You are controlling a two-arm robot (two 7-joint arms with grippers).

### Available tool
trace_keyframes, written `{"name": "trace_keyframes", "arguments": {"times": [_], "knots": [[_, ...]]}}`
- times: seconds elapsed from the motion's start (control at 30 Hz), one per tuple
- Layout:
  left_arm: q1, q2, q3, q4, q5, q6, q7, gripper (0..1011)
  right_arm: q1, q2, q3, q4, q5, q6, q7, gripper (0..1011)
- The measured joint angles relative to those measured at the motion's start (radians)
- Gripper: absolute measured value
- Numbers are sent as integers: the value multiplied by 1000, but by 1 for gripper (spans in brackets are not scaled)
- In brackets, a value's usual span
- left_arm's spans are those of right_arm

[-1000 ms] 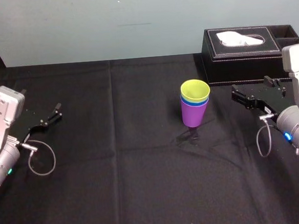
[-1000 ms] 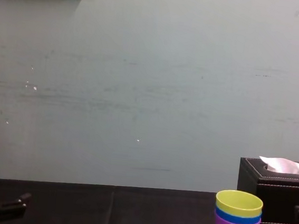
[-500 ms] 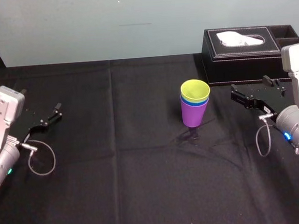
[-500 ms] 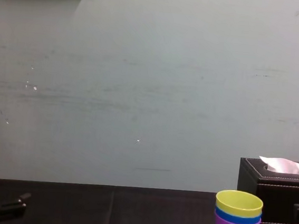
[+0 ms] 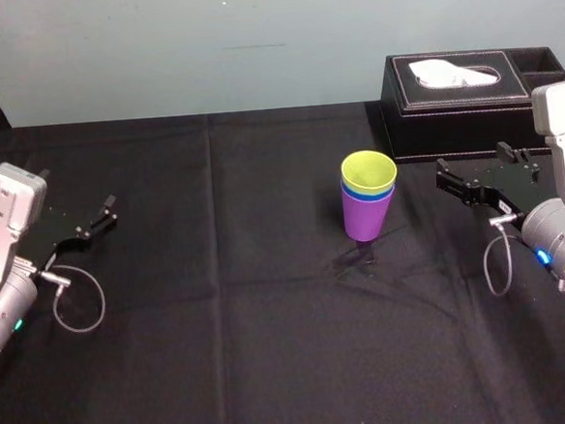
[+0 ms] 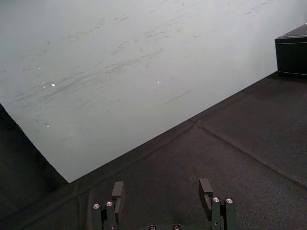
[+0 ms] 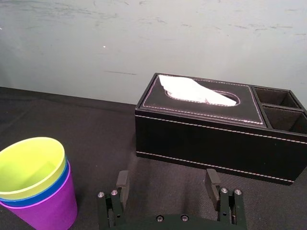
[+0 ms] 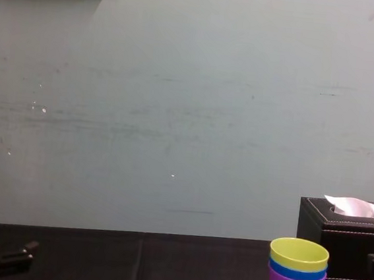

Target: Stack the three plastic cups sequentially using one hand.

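Black tissue box stands just behind the stacked cups.

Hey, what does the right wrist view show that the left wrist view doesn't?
Right wrist view: the cups, nested yellow-green in blue in purple, the tissue, and the open right end effector. Left wrist view: the open left end effector. Both: the black box, the table and the wall.

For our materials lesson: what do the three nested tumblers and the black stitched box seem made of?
Nested purple, blue and yellow-green tapered tumblers: likely smooth plastic, thin rims, even bright colour. Black rectangular tissue box: probably leather or imitation, with pale stitched edges.
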Motion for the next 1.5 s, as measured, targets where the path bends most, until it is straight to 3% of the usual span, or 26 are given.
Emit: {"name": "trace_keyframes", "arguments": {"times": [1.5], "knots": [[0, 0, 0, 0, 0, 0, 0, 1011, 0, 0, 0, -1, 0, 0, -1, 1003]]}}
